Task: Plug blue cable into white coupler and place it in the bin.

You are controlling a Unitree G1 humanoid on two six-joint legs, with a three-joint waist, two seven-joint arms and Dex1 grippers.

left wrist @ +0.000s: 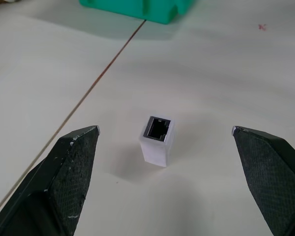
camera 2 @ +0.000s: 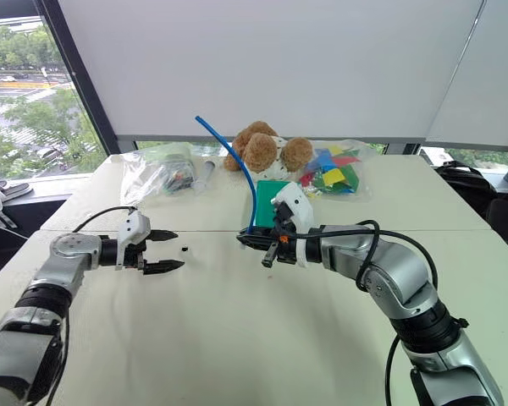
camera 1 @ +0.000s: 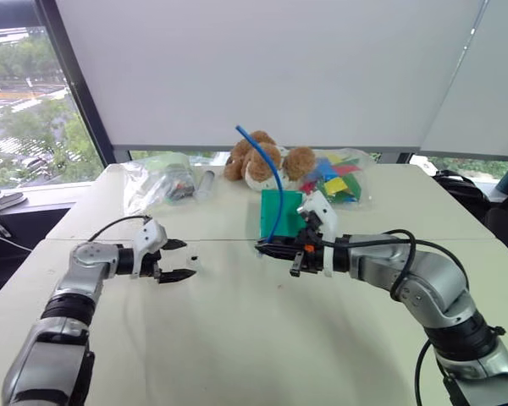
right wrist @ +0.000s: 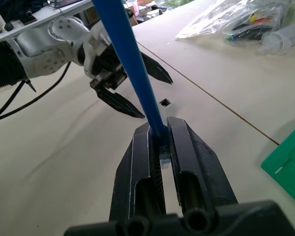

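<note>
Now, the thin bright blue flexible cable sits clamped near its plug end between the black fingers of my right hand, the rest arcing up and back over the small teal-green plastic bin. Between my two hands stands the small white plastic coupler, loose on the pale surface, socket facing up, and my left hand hovers around it with fingers spread wide, touching nothing.

Risks as I see them: that coupler is light and unsecured, so one finger landing first could tip it or skate it away. If I pinch it off-centre, the socket may twist out of line with the plug. The springy cable could also swing the plug as I move.

Hard to make out: the plug itself is buried between my right fingers, so I can't tell its orientation. The bin's inside is hidden too.
</note>
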